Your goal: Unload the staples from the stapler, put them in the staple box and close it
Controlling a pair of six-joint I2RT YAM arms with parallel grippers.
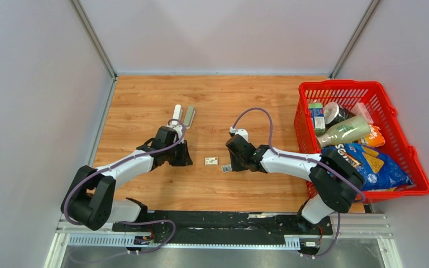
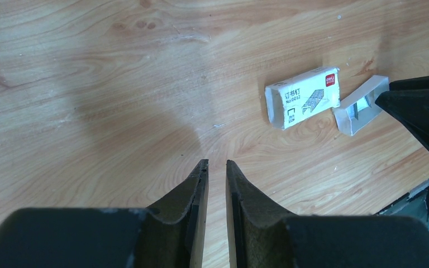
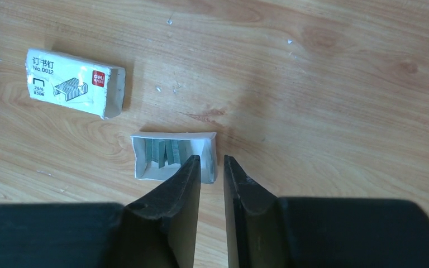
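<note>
Staples point(image 3: 166, 152): short grey metal strips lying loose inside a small open white tray point(image 3: 138, 159), which rests flat on the wooden surface point(image 3: 324, 84). The tray sits directly ahead of the right end effector point(image 3: 212, 159). Its near wall runs beneath the fingertips, and its right end wall lines up with the gap between them.

Right end effector: lowered close to the surface, fingers a narrow gap apart. The tray's end wall shows within that gap, but it cannot be told whether the fingers pinch it or merely hover over it.

Printed packet point(image 3: 75, 84): a closed white staple box bearing a drawing of staples. It lies flat ahead and to the left of the right end effector, near the tray but apart from it.

Left end effector point(image 2: 217, 163): released, its fingers slightly parted with only bare wood visible between them and nothing grasped. From here the packet lies ahead and to the right, with the tray just beyond it, where the dark tip of the right end effector meets the tray.

Staplers point(image 1: 182, 116): two of them, one white and one grey, lie side by side. They are just beyond the left end effector, on the side away from the arm bases.

Red basket point(image 1: 341, 84): stands well to the right of the right end effector and holds bottles and snack bags.
</note>
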